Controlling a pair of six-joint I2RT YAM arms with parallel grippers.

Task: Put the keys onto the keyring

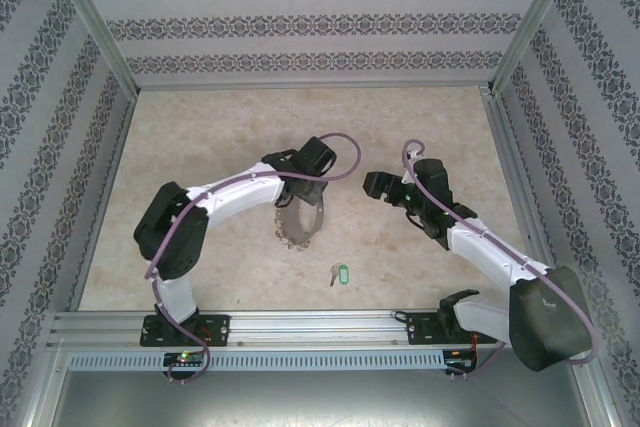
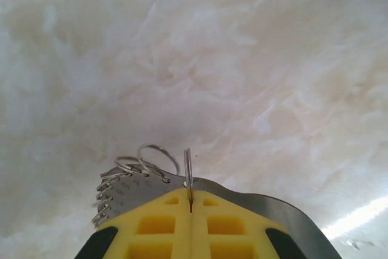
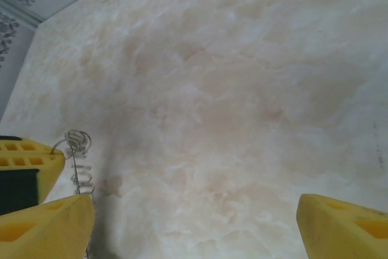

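Note:
The keyring (image 1: 298,219) is a curved silvery metal band strung with small rings, and it hangs off the table from my left gripper (image 1: 303,187). In the left wrist view the yellow fingers (image 2: 157,228) are pressed together, pinching one thin ring (image 2: 188,171) of the keyring (image 2: 130,180). The keys (image 1: 338,273), a small silvery key on a green tag, lie on the table near the front edge, apart from both grippers. My right gripper (image 1: 376,185) hovers open just right of the left one. Its yellow fingers (image 3: 342,225) stand wide apart with nothing between them, and the keyring's small rings (image 3: 79,162) show at the left.
The marble-patterned tabletop (image 1: 220,137) is walled by patterned panels on three sides. A metal rail (image 1: 320,325) runs along the front edge by the arm bases. The left gripper's yellow finger (image 3: 27,156) shows at the left edge of the right wrist view.

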